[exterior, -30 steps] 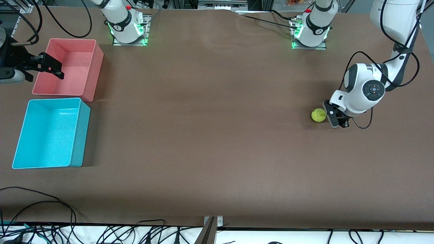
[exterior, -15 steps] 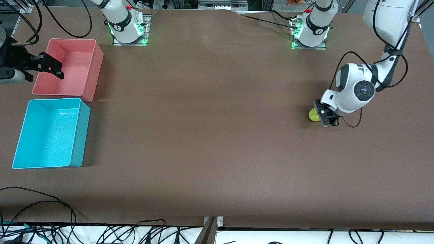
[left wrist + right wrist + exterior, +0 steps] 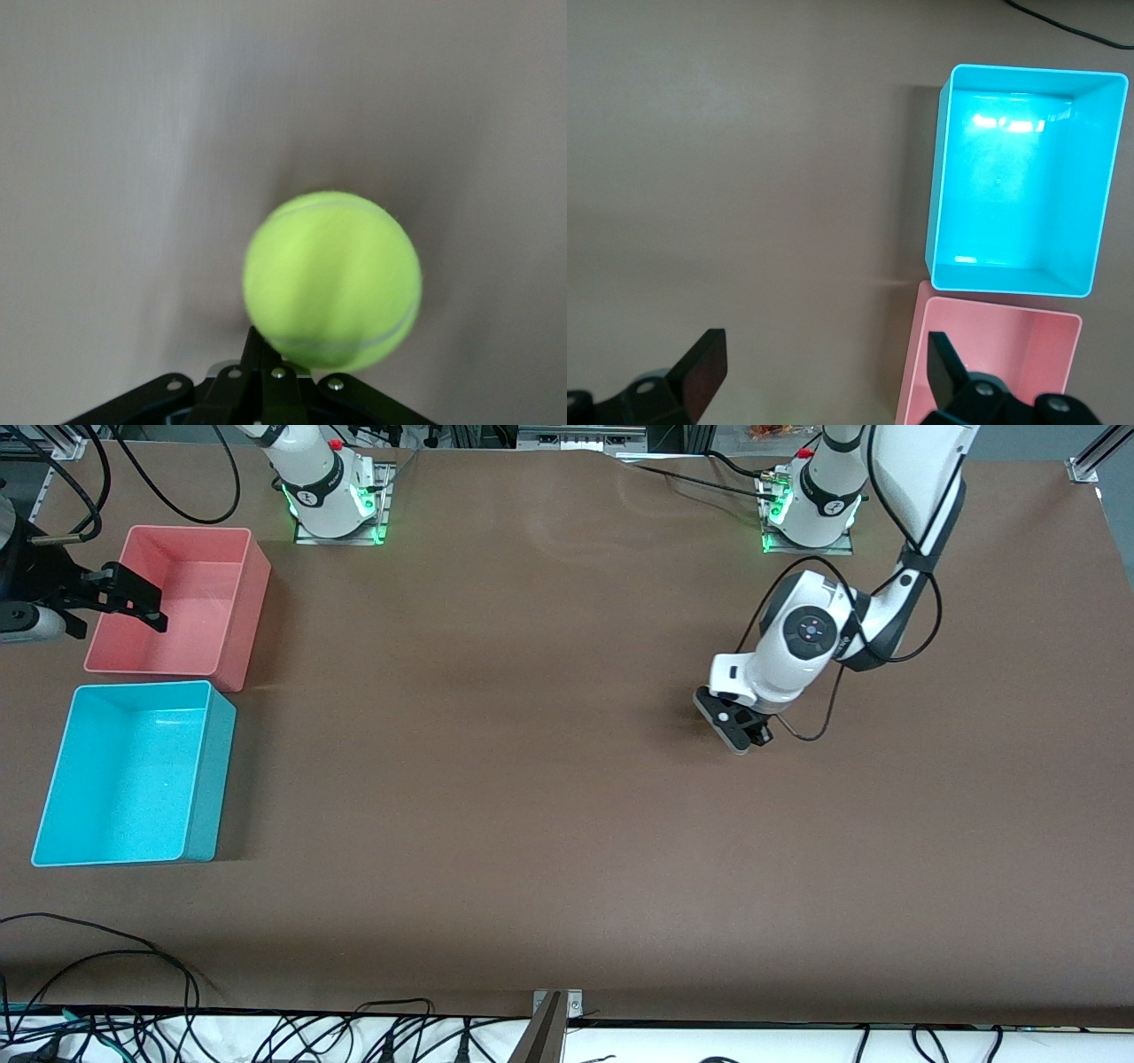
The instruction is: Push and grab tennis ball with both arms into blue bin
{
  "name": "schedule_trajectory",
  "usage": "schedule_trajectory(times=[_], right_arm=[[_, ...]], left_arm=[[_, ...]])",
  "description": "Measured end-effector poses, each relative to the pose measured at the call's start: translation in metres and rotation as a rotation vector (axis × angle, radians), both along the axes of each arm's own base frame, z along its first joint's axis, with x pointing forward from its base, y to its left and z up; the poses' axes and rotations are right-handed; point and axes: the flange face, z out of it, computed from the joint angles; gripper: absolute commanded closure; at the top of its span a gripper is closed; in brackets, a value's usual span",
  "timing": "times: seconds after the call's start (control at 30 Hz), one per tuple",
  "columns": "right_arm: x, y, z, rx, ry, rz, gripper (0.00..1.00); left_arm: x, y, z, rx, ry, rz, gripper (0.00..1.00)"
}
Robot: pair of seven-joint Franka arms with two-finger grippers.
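Fingers point(image 3: 266, 390) of left gripper point(image 3: 733, 731) together, touching fuzzy yellow-green tennis ball point(image 3: 332, 280); right gripper point(image 3: 824, 376) fingers apart

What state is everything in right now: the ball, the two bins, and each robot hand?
tennis ball: on the table, loose, right against the left gripper's closed fingertips.
left gripper: shut, low over the table, holding nothing.
right gripper: open, empty, waiting over the pink bin.
blue bin: upright, empty.
pink bin: upright, nothing seen inside.
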Motion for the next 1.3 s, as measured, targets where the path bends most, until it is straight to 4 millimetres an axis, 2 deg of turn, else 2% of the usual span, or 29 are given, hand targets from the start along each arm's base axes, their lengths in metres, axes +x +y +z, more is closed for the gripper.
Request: schedule_trajectory(times=[0.07, 0.4, 0.6, 0.73, 0.93, 1.14, 1.3], right_arm=[[0.000, 0.000, 0.000, 0.000, 0.000, 0.000, 0.00], [-0.002, 0.000, -0.001, -0.001, 0.016, 0.000, 0.00], [0.000, 0.001, -0.017, -0.004, 0.079, 0.002, 0.00], [0.004, 0.002, -0.034, -0.008, 0.130, 0.004, 0.00], [-0.002, 0.002, -0.066, -0.011, 0.260, 0.020, 0.00], [-0.015, 0.004, -0.115, -0.001, 0.377, 0.024, 0.00], [-0.029, 0.004, -0.158, 0.002, 0.439, 0.026, 0.00]], left_arm=[[0.002, -0.001, 0.001, 0.001, 0.001, 0.007, 1.00], [0.009, 0.018, -0.002, 0.006, 0.007, 0.041, 1.00], [0.010, 0.018, 0.000, 0.005, 0.003, 0.041, 1.00], [0.013, 0.021, 0.005, 0.009, 0.004, 0.022, 1.00], [0.021, 0.037, 0.012, 0.011, -0.002, -0.015, 1.00], [0.029, 0.056, 0.020, 0.013, -0.019, -0.059, 1.00], [0.037, 0.071, 0.043, 0.017, -0.057, -0.069, 1.00]])
